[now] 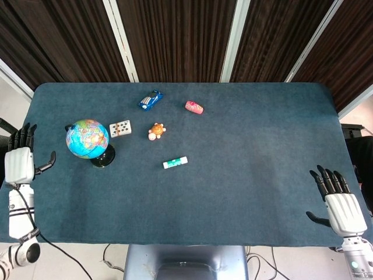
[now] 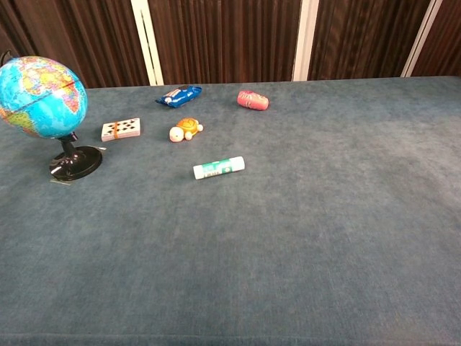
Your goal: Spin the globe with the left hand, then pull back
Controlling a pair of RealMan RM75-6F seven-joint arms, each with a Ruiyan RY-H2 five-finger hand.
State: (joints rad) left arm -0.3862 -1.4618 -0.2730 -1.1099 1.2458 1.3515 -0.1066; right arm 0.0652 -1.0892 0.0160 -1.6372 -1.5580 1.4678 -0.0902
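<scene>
A small blue globe (image 1: 87, 139) on a black round base (image 1: 102, 157) stands upright at the left of the blue table; the chest view shows the globe (image 2: 42, 97) at its far left edge. My left hand (image 1: 19, 163) is at the table's left edge, well apart from the globe, fingers spread and holding nothing. My right hand (image 1: 340, 203) rests near the front right corner, fingers apart and empty. Neither hand shows in the chest view.
Behind and right of the globe lie a deck of cards (image 1: 120, 128), a blue snack packet (image 1: 150, 100), an orange toy turtle (image 1: 155, 131), a pink object (image 1: 194, 107) and a green-and-white tube (image 1: 175, 163). The blue table (image 1: 245, 175) fills both views.
</scene>
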